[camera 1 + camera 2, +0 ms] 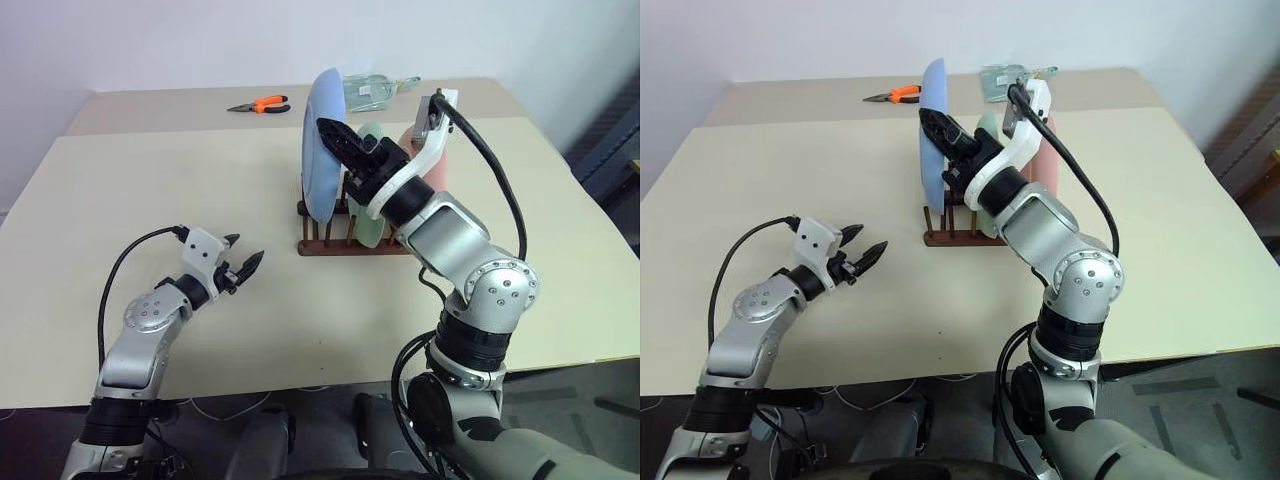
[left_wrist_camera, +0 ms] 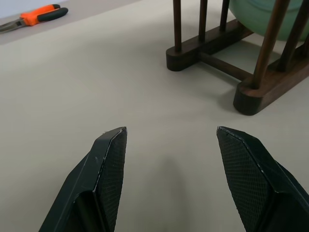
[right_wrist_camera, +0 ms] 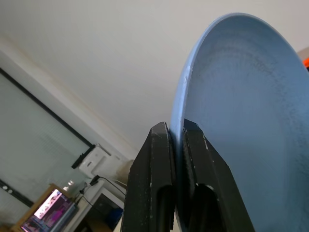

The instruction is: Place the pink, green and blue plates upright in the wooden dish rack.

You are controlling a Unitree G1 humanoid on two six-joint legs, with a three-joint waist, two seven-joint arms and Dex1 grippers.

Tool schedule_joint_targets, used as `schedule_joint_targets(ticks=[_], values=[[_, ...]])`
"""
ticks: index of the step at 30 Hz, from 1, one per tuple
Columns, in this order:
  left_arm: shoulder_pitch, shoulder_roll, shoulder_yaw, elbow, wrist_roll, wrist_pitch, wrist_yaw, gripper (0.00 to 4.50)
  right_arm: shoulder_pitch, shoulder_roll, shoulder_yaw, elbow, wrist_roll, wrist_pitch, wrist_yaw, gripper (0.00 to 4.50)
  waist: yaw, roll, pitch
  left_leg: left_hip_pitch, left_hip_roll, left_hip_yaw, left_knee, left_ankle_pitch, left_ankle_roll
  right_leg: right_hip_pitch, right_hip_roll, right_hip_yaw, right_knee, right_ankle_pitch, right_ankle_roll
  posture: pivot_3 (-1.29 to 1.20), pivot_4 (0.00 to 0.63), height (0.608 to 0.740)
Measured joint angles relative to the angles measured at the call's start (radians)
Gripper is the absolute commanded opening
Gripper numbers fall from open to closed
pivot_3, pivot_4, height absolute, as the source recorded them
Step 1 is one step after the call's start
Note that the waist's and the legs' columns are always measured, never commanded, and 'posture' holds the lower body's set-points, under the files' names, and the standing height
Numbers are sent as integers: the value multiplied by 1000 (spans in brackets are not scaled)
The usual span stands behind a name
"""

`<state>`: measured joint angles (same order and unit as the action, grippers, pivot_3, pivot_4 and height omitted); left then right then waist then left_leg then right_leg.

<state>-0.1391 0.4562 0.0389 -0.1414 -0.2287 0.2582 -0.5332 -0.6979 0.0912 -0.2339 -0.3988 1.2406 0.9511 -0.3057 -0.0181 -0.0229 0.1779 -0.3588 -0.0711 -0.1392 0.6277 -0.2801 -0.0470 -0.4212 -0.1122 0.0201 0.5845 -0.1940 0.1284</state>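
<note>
Beige tabletop [image 1: 150,190] carries the dark brown wooden dish rack [image 1: 345,243] near its middle. Right gripper [image 3: 176,133] pinches the rim of the round light blue plastic plate [image 1: 322,145], upright over the rack's left end. Mint green plate [image 1: 368,225] and salmon pink plate [image 1: 1047,160] stand behind. Left gripper [image 1: 244,263] hovers open, empty, near the rack. Orange-handled pliers [image 1: 262,104] lie near the far edge.

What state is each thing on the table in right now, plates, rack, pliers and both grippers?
blue plate: upright, rim pinched by the right gripper, over the rack's left end
green plate: standing upright in the rack
pink plate: upright behind the right arm, mostly hidden
wooden dish rack: on the table
orange pliers: lying flat, untouched
left gripper: open, empty
right gripper: shut on the blue plate
</note>
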Motion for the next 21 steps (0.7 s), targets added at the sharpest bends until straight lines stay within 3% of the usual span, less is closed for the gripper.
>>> schedule_joint_targets(ticks=[3, 4, 6, 12, 17, 21], values=[[11, 1, -11, -26, -1, 16, -16, 3006, -20, -16, 16, 51, -1, -5, -22, 0, -1, 0, 0, 0, 0, 0, 0, 0, 0, 0, 0, 0, 0, 0, 0, 0, 150, 740], [16, 3, -18, -38, -2, 24, -26, 3052, -27, -25, 24, 75, -5, -5, -24, 332, -1, 0, 0, 0, 0, 0, 0, 0, 0, 0, 0, 0, 0, 0, 0, 0, 150, 740], [27, 4, -25, -62, -3, 42, -39, 3070, -45, -40, 33, 111, -20, -6, -23, 1051, -1, 0, 0, 0, 0, 0, 0, 0, 0, 0, 0, 0, 0, 0, 0, 0, 150, 740], [33, 3, -57, -118, -13, 89, -57, 3070, -93, -143, 98, 145, -124, -21, 47, 4036, 1, 0, 0, -1, 0, 1, 0, 0, 0, 0, 0, 0, -1, 0, 0, 0, 150, 740], [41, 2, -67, -134, -14, 108, -57, 3070, -126, -427, 188, 25, -320, -111, 318, 4036, 5, 1, 1, -2, 0, 1, 1, 0, 0, 1, 0, -1, -2, -1, 2, 0, 150, 740], [38, 5, -68, -118, -1, 103, -58, 3070, -73, -732, 22, -39, -356, -205, 593, 4036, 11, -3, -1, -3, 0, 0, 2, -1, 2, 4, -1, -2, -7, -3, 5, 0, 150, 740]])
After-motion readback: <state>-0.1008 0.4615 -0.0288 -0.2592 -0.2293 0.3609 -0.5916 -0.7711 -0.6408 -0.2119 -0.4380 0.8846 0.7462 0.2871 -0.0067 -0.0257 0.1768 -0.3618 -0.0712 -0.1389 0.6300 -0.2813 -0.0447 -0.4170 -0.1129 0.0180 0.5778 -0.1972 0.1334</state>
